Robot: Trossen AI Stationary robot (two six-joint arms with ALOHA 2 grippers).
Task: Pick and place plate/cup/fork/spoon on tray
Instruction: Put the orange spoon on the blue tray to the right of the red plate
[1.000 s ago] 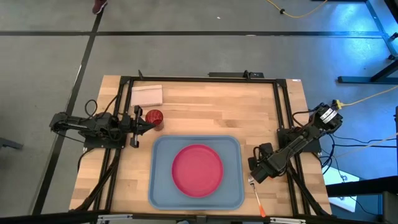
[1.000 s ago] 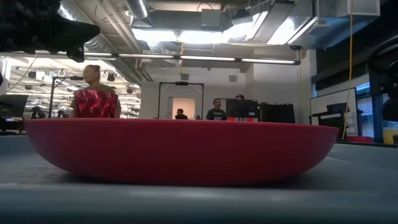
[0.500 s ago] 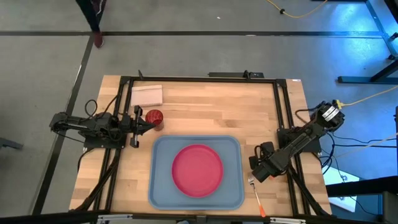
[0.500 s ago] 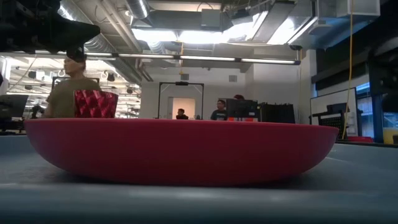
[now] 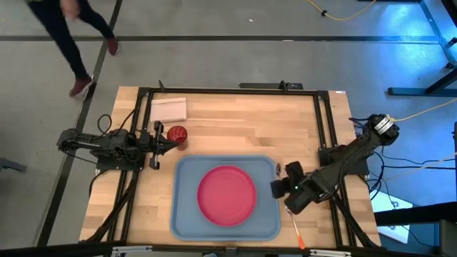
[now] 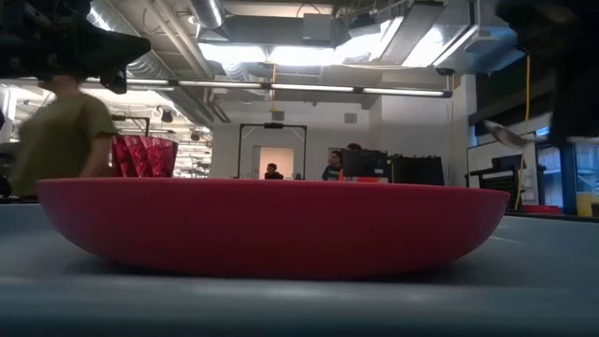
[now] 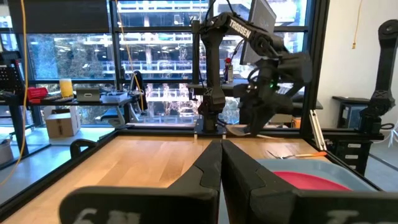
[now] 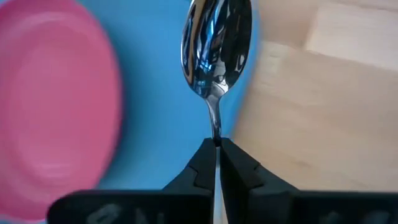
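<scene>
**A:** What fills the table, starting with the biggest thing?

**B:** The blue-grey tray [image 5: 187,214] lies at the near middle of the wooden table [image 5: 243,128]. The pink-red plate [image 5: 226,195] rests flat in its centre, already placed, and leaves bare strips of tray on either side, where cutlery could go.

**A:** And the arms?

**B:** The left arm waits at the table's left edge. Its left gripper [image 5: 173,142] has its fingers pressed together with nothing between them, tips just beside the dark red cup [image 5: 177,134]. The cup stands on the table, off the tray, just past its far left corner. The right arm reaches in from the right.

**A:** Is it carrying anything?

**B:** Yes. The right gripper [image 8: 217,144] is clamped tight on the thin neck of the spoon [image 8: 216,46], which pokes out ahead of the fingers. The silver bowl hangs over the tray's right rim, between the plate and the bare wood, likely so it can be set down in that free strip.

**A:** The fork?

**B:** The fork [image 5: 296,230] lies on the table, near the tray's right near corner, handle pointing toward the near edge. A pale folded rectangle [image 5: 168,109] sits at the far left.
</scene>
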